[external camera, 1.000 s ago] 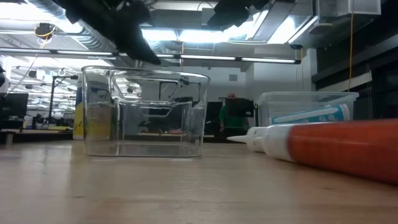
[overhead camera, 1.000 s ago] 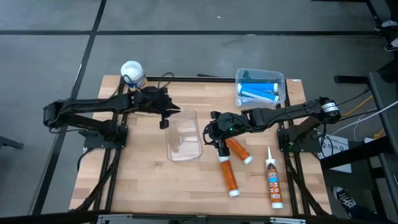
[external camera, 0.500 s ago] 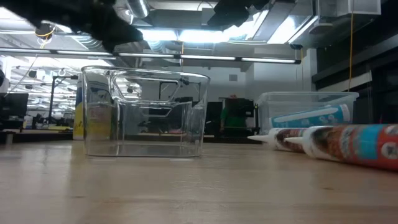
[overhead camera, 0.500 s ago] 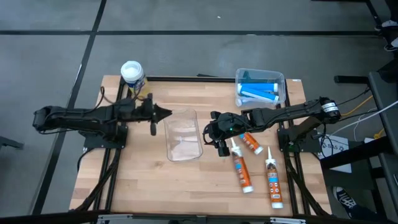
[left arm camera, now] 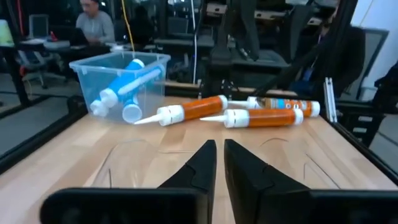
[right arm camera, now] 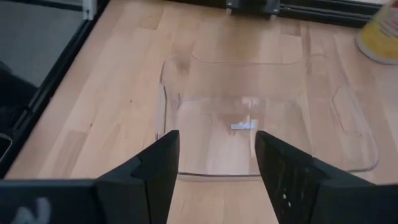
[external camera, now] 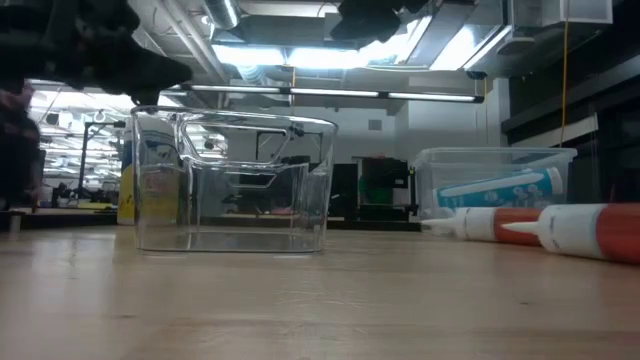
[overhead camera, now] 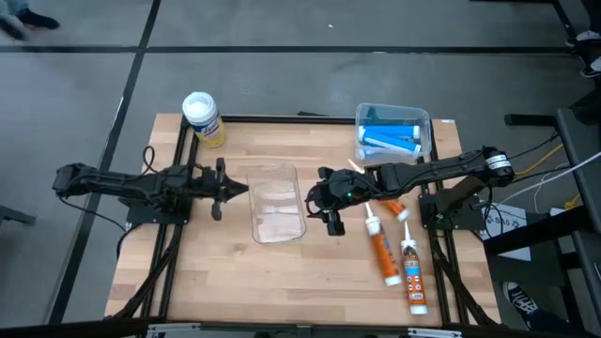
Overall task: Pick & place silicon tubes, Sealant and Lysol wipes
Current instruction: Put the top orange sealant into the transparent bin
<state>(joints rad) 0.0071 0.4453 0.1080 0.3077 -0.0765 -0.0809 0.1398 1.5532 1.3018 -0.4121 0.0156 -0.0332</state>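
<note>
The Lysol wipes [overhead camera: 201, 116], a yellow canister with a white lid, stand upright on their base at the table's far left corner. Three orange tubes lie on their sides right of centre: one [overhead camera: 380, 252], one [overhead camera: 410, 272], and one [overhead camera: 390, 207] partly under my right arm. My left gripper [overhead camera: 239, 188] points level at the left wall of an empty clear bin [overhead camera: 278, 202]. Its fingers [left arm camera: 208, 158] are almost together with nothing between them. My right gripper [overhead camera: 327, 208] hangs open above the table just right of that bin, holding nothing.
A second clear bin [overhead camera: 392, 131] at the far right holds blue tubes [left arm camera: 121, 84]. Bare wood lies along the near edge and the near left. In the room beyond the table stand desks, with a seated person [left arm camera: 96, 25].
My left gripper has drawn back from beside the Lysol wipes toward the table's left and near edges, levelling out. Two orange tubes have rolled along the table toward its right edge, away from under my right gripper.
</note>
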